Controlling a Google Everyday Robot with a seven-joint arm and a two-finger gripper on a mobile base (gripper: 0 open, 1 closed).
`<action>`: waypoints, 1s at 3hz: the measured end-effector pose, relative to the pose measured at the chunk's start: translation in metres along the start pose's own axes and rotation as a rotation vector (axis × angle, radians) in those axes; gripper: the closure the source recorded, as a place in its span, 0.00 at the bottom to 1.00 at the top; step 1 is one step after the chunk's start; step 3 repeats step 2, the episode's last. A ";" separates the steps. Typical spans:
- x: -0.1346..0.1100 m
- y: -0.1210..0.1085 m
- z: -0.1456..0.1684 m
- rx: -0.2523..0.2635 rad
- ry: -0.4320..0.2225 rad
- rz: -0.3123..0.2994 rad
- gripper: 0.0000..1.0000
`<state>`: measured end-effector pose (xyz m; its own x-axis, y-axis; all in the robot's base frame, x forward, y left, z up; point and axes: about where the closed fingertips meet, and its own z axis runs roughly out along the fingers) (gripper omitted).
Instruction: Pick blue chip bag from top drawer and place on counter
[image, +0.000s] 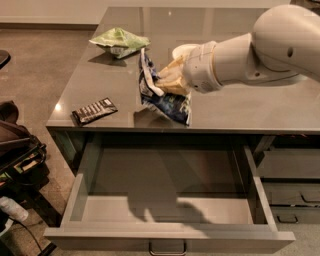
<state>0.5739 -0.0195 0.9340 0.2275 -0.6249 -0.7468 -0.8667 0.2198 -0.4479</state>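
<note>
The blue chip bag (162, 100) is crumpled and upright over the front part of the grey counter (240, 110), its lower corner near or touching the surface. My gripper (164, 82) is opening at the bag's upper part, coming in from the right on the white arm (260, 50). The top drawer (170, 207) stands pulled wide open below the counter, its grey inside bare, with a small metal handle (167, 247) on its front.
A light green bag (119, 41) lies on the counter at the back left. A black-and-white striped bar wrapper (94, 110) lies near the counter's front left edge. Narrower stacked drawers (290, 185) are at the right. Dark bags (17, 150) sit on the floor at left.
</note>
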 end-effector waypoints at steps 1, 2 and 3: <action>0.000 0.000 0.000 -0.001 0.000 0.000 0.14; 0.000 0.000 0.000 -0.001 0.000 0.000 0.00; 0.000 0.000 0.000 -0.001 0.000 0.000 0.00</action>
